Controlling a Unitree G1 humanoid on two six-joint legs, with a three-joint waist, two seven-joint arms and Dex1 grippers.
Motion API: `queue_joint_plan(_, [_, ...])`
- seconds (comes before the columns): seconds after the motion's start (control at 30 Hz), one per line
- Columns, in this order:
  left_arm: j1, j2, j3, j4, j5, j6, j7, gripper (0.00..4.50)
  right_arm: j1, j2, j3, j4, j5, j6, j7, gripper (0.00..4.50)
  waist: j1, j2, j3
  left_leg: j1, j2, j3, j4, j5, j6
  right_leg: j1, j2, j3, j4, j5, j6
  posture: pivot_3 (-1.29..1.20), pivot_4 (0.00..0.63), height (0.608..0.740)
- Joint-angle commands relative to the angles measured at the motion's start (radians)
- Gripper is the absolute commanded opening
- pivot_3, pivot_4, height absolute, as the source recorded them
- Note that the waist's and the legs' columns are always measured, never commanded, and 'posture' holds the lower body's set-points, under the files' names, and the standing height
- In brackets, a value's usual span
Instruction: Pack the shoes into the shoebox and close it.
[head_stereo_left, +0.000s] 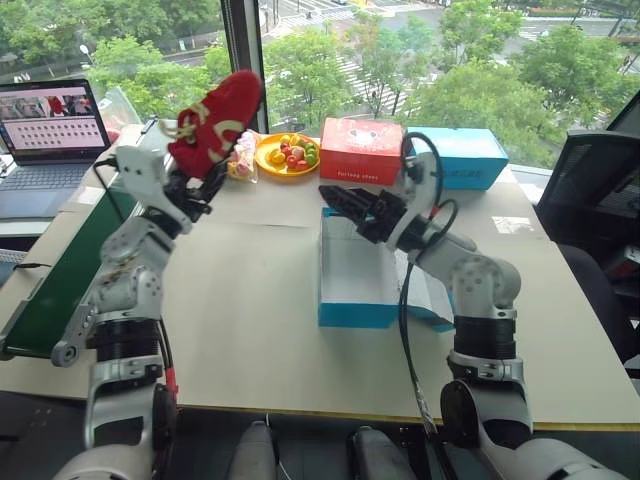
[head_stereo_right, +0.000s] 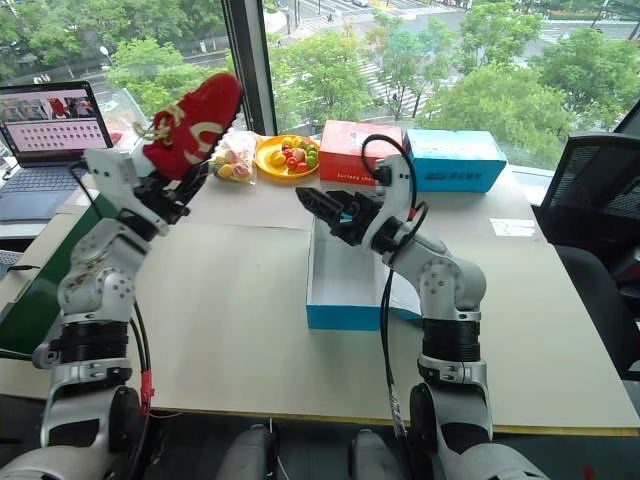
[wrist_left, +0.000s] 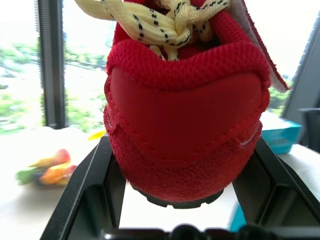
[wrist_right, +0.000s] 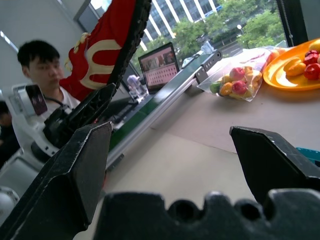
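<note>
An office: a laptop (head_stereo_left: 50, 125), office chair (head_stereo_left: 600, 190) and high windows over treetops.

red mesh-cloth shoe (wrist_left: 185, 120), matt cardboard shoebox (head_stereo_left: 355, 300), matt blk fingers (wrist_right: 75, 170)

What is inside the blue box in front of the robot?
The shoebox shows a white inside with no shoe visible. The right claw and arm cover part of it, so that part can't be checked.

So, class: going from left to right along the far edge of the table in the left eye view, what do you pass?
Laptop → red shoe held up by the left gripper → orange plate of fruit → red box → blue box.
</note>
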Motion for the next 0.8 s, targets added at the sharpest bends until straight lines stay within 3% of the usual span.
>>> queue_joint_plan(0.03, [0.010,-0.067,-0.108,-0.198,-0.037,0.098,0.011,2.46,-0.056,0.003,-0.182,0.052,0.231,0.029,-0.130,4.50,0.000,0.000,0.000,0.000,0.000,0.000,0.000,0.000,0.000,0.001,0.000,0.000,0.000,0.000,0.000,0.00,0.150,0.740])
queue_joint_plan(0.17, [0.029,-0.103,-0.158,-0.258,-0.032,0.146,0.022,2.46,-0.072,-0.003,-0.203,0.029,0.340,0.030,-0.180,4.50,-0.005,0.002,0.001,-0.001,-0.001,-0.001,0.000,0.000,0.001,0.000,0.000,0.000,-0.001,0.000,0.001,0.00,0.150,0.740])
queue_joint_plan(0.57, [0.047,-0.148,-0.193,-0.313,-0.039,0.197,0.038,2.46,-0.032,-0.061,-0.078,-0.071,0.349,0.010,-0.202,4.50,-0.026,0.002,0.001,0.000,-0.001,-0.002,0.000,0.001,0.002,0.000,0.000,0.001,-0.001,0.000,0.001,0.00,0.150,0.740])
queue_joint_plan(0.67, [0.042,-0.152,-0.194,-0.314,-0.037,0.196,0.043,2.46,-0.016,-0.074,-0.030,-0.076,0.318,0.001,-0.200,3.74,-0.026,0.002,0.001,0.000,-0.001,-0.002,0.000,0.001,0.002,0.001,0.000,0.001,-0.001,0.000,0.001,0.00,0.150,0.740])
queue_joint_plan(0.8, [0.041,-0.155,-0.197,-0.317,-0.035,0.197,0.047,2.46,-0.013,-0.081,-0.005,-0.065,0.304,-0.020,-0.205,2.32,-0.025,0.002,0.001,-0.001,-0.001,-0.002,0.000,0.001,0.002,0.000,0.000,0.001,-0.001,0.000,0.001,0.00,0.150,0.740])
